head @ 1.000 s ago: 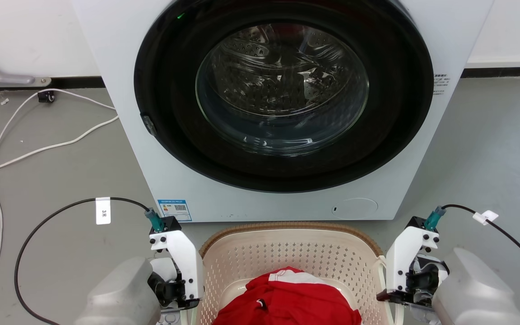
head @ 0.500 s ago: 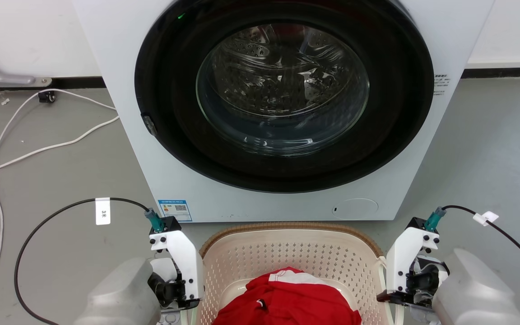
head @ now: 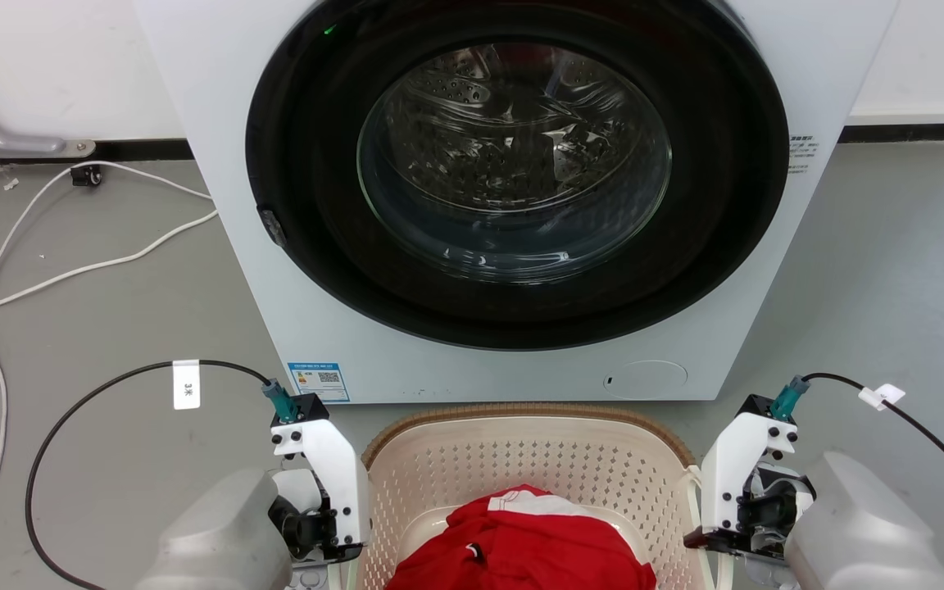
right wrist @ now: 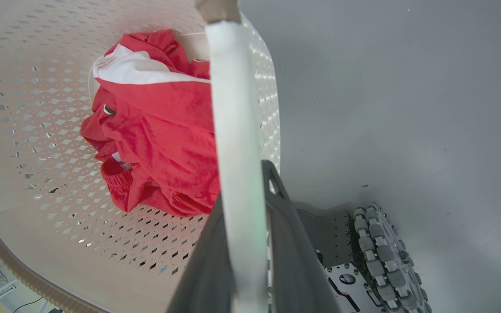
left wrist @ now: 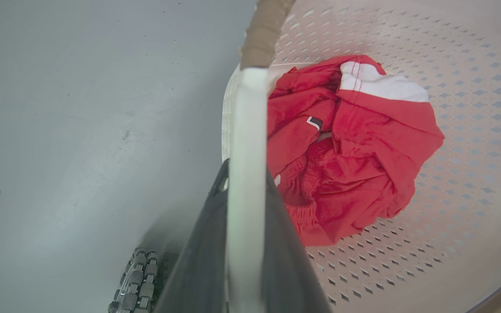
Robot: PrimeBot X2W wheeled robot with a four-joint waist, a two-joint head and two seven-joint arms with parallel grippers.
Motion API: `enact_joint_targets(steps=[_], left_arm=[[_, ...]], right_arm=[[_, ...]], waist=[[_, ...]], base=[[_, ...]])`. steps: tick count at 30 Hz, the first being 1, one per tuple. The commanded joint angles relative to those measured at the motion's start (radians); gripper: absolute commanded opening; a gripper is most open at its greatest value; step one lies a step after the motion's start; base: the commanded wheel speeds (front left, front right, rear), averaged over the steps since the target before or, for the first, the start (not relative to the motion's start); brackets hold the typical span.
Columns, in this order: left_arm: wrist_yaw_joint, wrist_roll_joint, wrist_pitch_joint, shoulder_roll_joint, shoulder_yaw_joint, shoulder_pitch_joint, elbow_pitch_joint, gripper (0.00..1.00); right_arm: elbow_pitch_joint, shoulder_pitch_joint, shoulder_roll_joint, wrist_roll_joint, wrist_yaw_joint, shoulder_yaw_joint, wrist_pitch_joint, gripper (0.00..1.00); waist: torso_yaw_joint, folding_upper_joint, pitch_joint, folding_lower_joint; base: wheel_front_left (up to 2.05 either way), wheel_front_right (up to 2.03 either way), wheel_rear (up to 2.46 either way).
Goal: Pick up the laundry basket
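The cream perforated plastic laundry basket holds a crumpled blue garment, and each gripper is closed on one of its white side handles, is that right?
Not blue: in the left wrist view the crumpled garment in the cream perforated laundry basket is red with a white panel. The rest stands.

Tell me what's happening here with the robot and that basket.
The robot is gripping the laundry basket from both sides: its left gripper is closed on the left handle, and its right gripper on the right handle. The basket sits right in front of the washing machine, whose door is shut, and holds a crumpled red garment. Whether the basket has left the floor cannot be told.
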Motion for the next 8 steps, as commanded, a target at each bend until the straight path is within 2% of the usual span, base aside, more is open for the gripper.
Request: enact_joint_targets(steps=[1, 8], left_arm=[[-0.004, -0.006, -0.007, -0.009, -0.001, 0.011, -0.006, 0.0], [-0.004, -0.012, -0.008, -0.008, -0.002, 0.014, -0.006, 0.0]], right_arm=[[-0.006, 0.005, 0.012, 0.009, 0.003, -0.005, -0.001, 0.0], [-0.006, 0.007, 0.012, 0.01, 0.003, -0.004, 0.0, 0.0]], waist=[[0.0, 0.0, 0.0, 0.0], [0.0, 0.0, 0.0, 0.0]], base=[[0.0, 0.0, 0.0], [0.0, 0.0, 0.0]])
